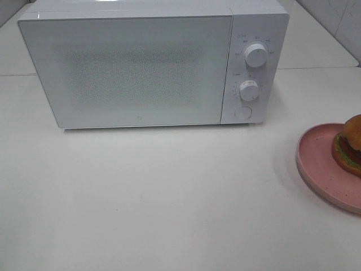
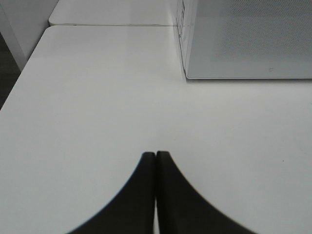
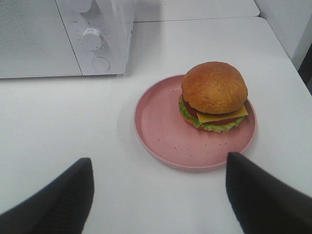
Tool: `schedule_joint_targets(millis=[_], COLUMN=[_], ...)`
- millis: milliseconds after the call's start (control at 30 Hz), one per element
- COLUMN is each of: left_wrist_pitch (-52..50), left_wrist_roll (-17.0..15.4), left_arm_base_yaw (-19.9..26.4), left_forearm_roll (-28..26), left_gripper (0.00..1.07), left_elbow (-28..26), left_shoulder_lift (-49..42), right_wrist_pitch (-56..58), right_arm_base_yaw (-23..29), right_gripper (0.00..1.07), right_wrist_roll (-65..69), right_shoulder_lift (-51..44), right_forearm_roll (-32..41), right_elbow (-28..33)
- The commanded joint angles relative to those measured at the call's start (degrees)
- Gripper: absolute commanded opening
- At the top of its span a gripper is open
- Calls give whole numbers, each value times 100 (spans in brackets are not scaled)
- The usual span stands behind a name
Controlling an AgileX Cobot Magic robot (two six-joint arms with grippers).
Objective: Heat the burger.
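Burger (image 1: 351, 148) on pink plate (image 1: 318, 164), both cropped in high view

Burger (image 1: 351, 148) and pink plate (image 1: 317, 164) cut by exterior view's right edge; microwave (image 1: 141, 68) dial markings unreadable.

one microwave (image 1: 141, 65), one burger (image 3: 213, 95), one plate (image 3: 165, 131)
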Motion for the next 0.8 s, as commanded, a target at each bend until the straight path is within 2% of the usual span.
schedule_joint_targets(millis=[33, 800], left_wrist_pitch=[-29, -29], left_wrist_roll=[-6, -6], left_arm_base_yaw=[11, -86], left_forearm_roll=[-23, -11], left_gripper=[0, 0], left_elbow=[6, 6], left_shoulder_lift=[-138, -143], right_wrist_pitch=[-69, -69], right_arm_base_yaw=[17, 17], right_gripper=[71, 71], right_wrist_roll=[0, 0], right_shoulder_lift=[-149, -149], right_forearm_roll=[23, 23], right_elbow=[17, 17])
